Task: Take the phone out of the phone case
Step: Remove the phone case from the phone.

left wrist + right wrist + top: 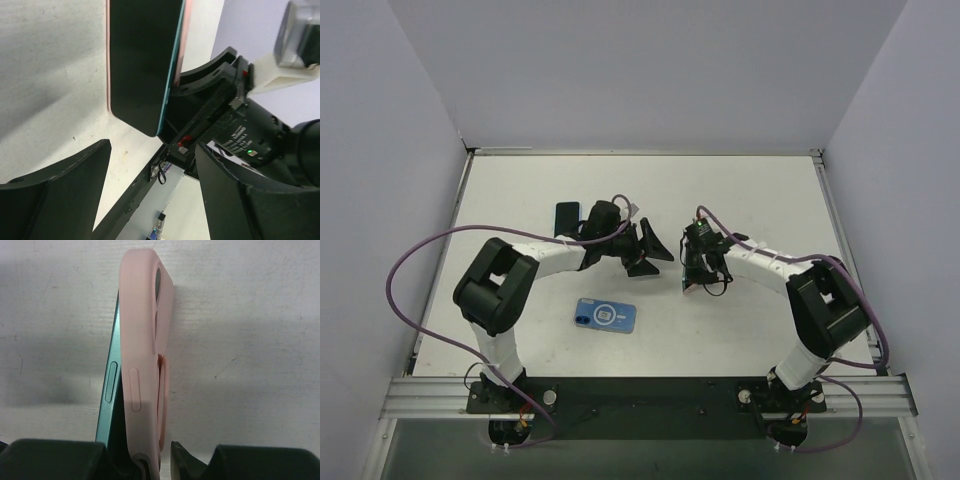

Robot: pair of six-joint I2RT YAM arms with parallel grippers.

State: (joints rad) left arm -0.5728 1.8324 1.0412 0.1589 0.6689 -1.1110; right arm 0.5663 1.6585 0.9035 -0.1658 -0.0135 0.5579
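Observation:
My right gripper [137, 450] is shut on the lower end of a pink phone case [142, 315] and holds it on edge above the white table. The phone [112, 385], teal-sided, stands partly out of the case along one long side. In the left wrist view the phone's black screen [142, 60] faces me, with the pink case [107, 60] showing as a thin rim behind it. My left gripper [152, 150] is open and empty, just short of the phone's lower corner. In the top view the left gripper [650, 250] faces the right gripper [692, 272] at mid-table.
A blue phone [605, 315] lies flat on the table in front of the left arm. A black flat object [567, 215] lies behind the left wrist. Grey walls close the table [750, 190] on three sides.

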